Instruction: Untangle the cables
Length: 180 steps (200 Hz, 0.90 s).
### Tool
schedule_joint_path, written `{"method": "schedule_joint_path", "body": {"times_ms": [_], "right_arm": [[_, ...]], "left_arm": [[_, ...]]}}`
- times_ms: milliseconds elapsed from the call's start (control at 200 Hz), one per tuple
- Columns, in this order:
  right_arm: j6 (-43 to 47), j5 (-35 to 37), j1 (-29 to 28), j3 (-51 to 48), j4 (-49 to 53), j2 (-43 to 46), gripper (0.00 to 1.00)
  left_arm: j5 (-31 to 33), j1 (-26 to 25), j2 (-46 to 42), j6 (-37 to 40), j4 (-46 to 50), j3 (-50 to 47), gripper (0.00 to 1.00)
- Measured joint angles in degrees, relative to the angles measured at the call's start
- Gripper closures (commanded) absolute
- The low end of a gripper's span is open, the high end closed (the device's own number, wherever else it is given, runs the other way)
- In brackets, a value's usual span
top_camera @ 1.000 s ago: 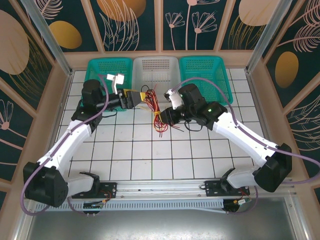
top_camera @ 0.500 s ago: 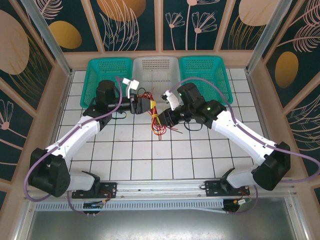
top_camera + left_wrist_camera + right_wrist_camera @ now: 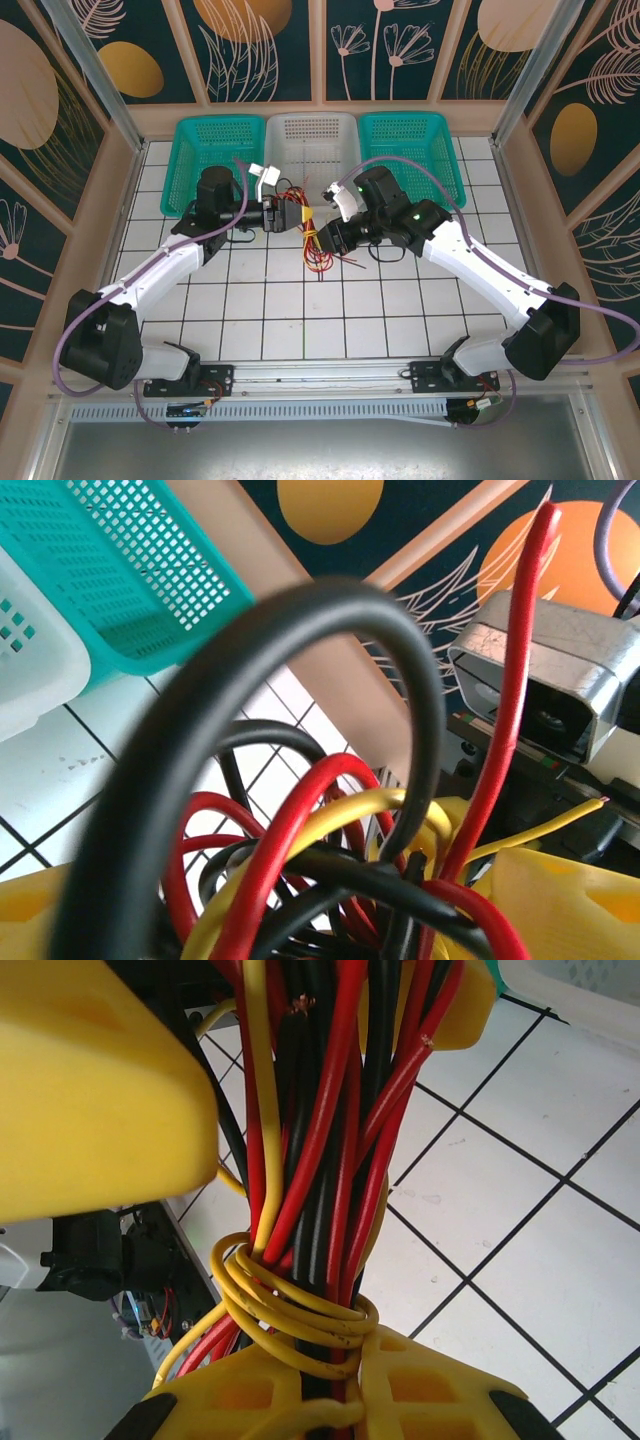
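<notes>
Right end effector [image 3: 345, 1365] pinches the cables [image 3: 335, 1150], red, black and yellow bunched together; a yellow wire [image 3: 300, 1322] coils round the bundle just above its fingers, tabletop [image 3: 520, 1210] behind.

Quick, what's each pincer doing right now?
Left pincer: open wide around loops of the cables.
Right pincer: closed on the cables.

Left arm [image 3: 150, 275] is stretching forward-right, with the left gripper [image 3: 292, 213] pointing right and its jaws standing wide apart. Right arm [image 3: 480, 265] is angling forward-left, with the right gripper [image 3: 325, 238] pointing left and its fingers [image 3: 420, 1380] pinching the cables [image 3: 320, 1160]. Both gripper tips are sitting close together.
</notes>
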<state>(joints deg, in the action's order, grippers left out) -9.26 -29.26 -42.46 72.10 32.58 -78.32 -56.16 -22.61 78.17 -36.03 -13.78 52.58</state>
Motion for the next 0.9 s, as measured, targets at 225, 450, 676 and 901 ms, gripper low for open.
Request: {"method": "schedule_joint_path", "body": {"times_ms": [225,450,676,901], "right_arm": [[0.0,-0.2,0.0,0.0,-0.2,0.0,0.84],[0.0,1.4,0.0,0.0,-1.3,0.0,0.84],[-0.9,5.9,0.0,0.0,-3.7,0.0,0.83],[-3.5,8.4,0.5,-1.2,-7.7,1.0,0.82]], "left_arm": [[0.0,0.0,0.0,-2.8,-3.2,-0.9,0.26],[0.0,-0.2,-0.6,-4.9,-4.1,-2.6,0.01],[7.7,-0.7,-5.4,-11.5,-12.3,-7.3,0.01],[15.3,-0.7,-9.9,-19.8,-21.9,-11.8,0.01]]}}
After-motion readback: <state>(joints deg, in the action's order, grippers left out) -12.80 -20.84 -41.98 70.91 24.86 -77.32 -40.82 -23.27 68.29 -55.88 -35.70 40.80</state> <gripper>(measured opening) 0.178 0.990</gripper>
